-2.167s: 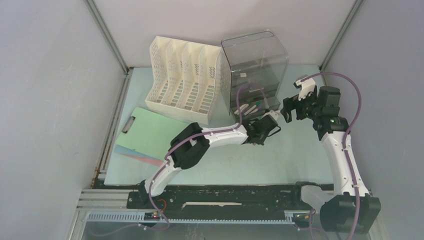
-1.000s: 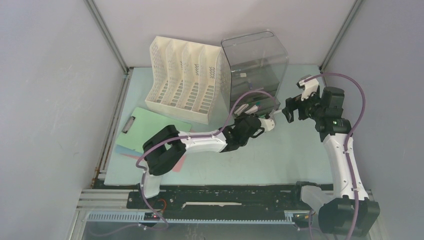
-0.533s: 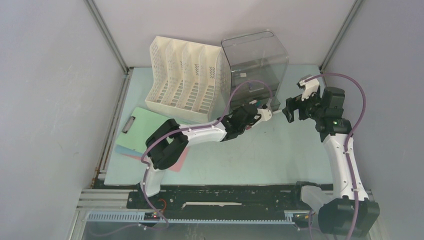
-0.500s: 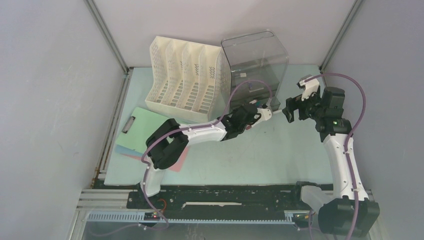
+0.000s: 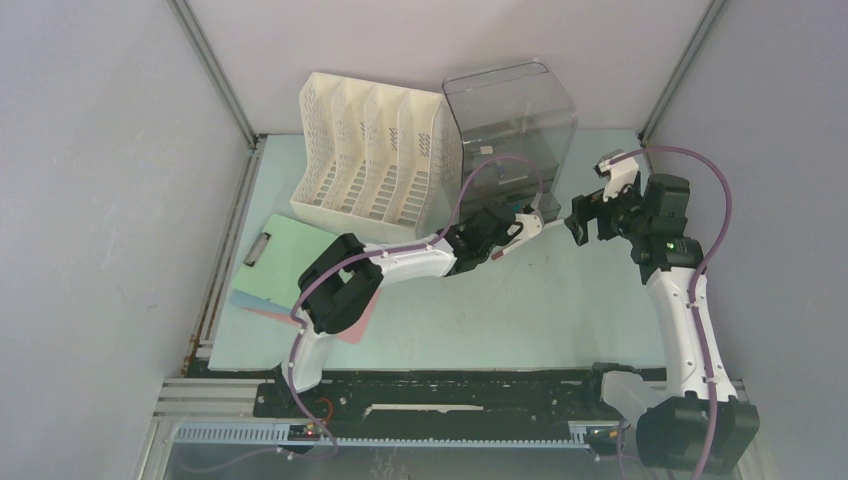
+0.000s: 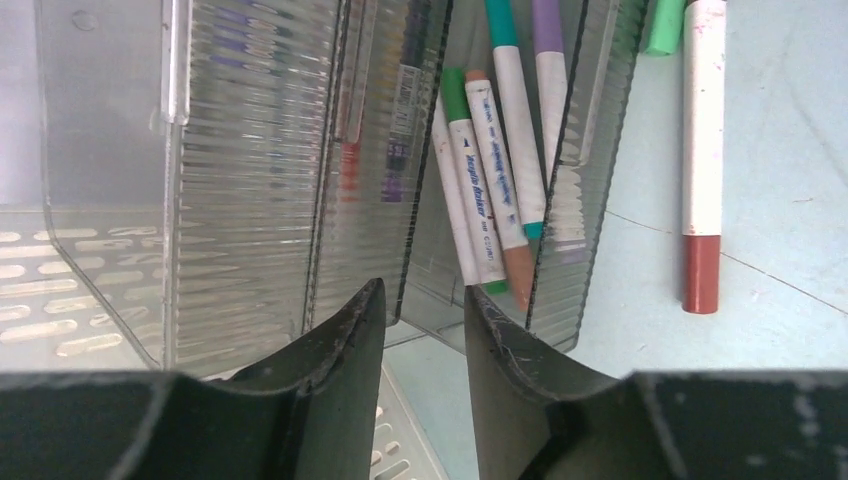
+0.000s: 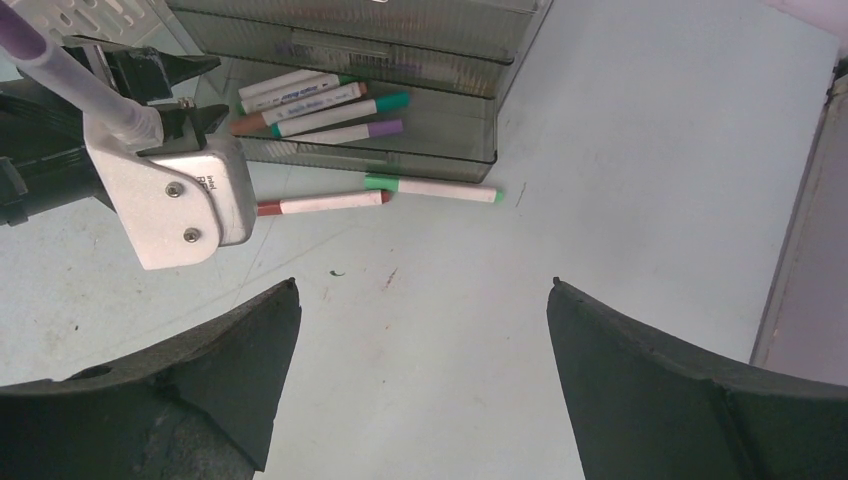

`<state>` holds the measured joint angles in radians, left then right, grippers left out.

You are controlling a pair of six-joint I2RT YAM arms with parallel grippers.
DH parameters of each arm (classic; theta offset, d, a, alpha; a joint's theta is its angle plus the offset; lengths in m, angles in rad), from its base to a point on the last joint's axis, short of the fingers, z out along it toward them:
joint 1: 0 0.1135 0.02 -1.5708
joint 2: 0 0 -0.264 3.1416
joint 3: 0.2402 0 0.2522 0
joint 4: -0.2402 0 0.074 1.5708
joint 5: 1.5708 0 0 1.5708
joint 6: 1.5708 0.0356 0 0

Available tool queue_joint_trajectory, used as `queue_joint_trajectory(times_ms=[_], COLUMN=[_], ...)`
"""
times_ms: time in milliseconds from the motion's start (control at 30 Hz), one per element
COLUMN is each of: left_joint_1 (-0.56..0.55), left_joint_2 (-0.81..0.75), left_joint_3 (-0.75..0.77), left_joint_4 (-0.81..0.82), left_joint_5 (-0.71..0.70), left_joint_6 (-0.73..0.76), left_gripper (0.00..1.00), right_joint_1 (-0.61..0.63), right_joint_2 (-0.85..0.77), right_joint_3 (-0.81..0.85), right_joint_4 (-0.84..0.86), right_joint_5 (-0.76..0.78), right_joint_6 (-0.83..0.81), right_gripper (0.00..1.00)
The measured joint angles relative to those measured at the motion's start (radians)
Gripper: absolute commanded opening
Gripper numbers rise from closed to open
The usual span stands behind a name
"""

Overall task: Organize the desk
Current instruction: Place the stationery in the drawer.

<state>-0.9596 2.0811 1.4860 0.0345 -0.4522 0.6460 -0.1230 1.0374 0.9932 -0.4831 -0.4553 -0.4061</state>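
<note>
Edged nearer the ribbed smoky-clear organizer (image 6: 250,150) with left gripper (image 6: 425,295), fingers slightly apart, empty. Holds right gripper (image 7: 422,285) spread wide over smooth matte desk (image 7: 650,150). Hard to make out markers (image 6: 492,185) behind ribbing.

The bench (image 7: 640,200) has a smooth, matt mint-green surface with faint scuffs. The drawer unit (image 6: 250,150) is smoky translucent plastic, glossy, with ribbed fronts. Left of the drawer unit, the file rack (image 5: 370,160) is cream perforated plastic. The marker (image 6: 702,150) lying beside the drawer unit has a white, smudged plastic barrel. The jaws of the left gripper (image 6: 425,295) are matt black and finely scratched.
</note>
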Motion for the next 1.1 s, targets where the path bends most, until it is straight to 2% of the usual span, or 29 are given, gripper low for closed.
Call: queue_joint_trajectory(times_ms=[200, 400, 433, 500, 533, 700, 800, 900, 1000, 1100], left_joint_1=[0.000, 0.000, 0.000, 0.000, 0.000, 0.000, 0.000, 0.000, 0.000, 0.000], left_joint_2=[-0.043, -0.241, -0.286, -0.367, -0.413, -0.608, -0.679, -0.758, -0.835, -0.906], left_joint_3=[-0.006, -0.108, -0.137, -0.197, -0.240, -0.449, -0.547, -0.644, -0.726, -0.786], left_joint_4=[-0.057, -0.081, -0.076, -0.058, -0.040, 0.033, 0.055, 0.067, 0.097, 0.130], left_joint_5=[0.038, 0.109, 0.124, 0.145, 0.155, 0.195, 0.207, 0.221, 0.222, 0.222], left_joint_6=[-0.093, -0.253, -0.282, -0.327, -0.350, -0.457, -0.494, -0.529, -0.568, -0.608], left_gripper=[0.52, 0.61, 0.66, 0.98, 1.00, 1.00, 1.00, 1.00, 1.00, 1.00], right_joint_1=[-0.002, -0.012, -0.013, -0.015, -0.016, -0.019, -0.019, 0.011, 0.102, 0.243], right_joint_2=[-0.003, -0.025, -0.032, -0.048, -0.056, -0.076, -0.052, -0.018, 0.010, 0.048], right_joint_3=[0.000, 0.000, 0.000, -0.001, -0.005, -0.063, -0.082, -0.085, -0.088, -0.088], right_joint_4=[-0.008, -0.051, -0.061, -0.084, -0.085, -0.083, -0.150, -0.276, -0.346, -0.384], right_joint_5=[-0.022, -0.143, -0.169, -0.238, -0.270, -0.409, -0.507, -0.567, -0.536, -0.428], right_joint_6=[-0.009, -0.064, -0.077, -0.110, -0.123, -0.204, -0.360, -0.591, -0.755, -0.907], right_gripper=[1.00, 1.00, 1.00, 1.00, 1.00, 1.00, 1.00, 1.00, 1.00, 1.00])
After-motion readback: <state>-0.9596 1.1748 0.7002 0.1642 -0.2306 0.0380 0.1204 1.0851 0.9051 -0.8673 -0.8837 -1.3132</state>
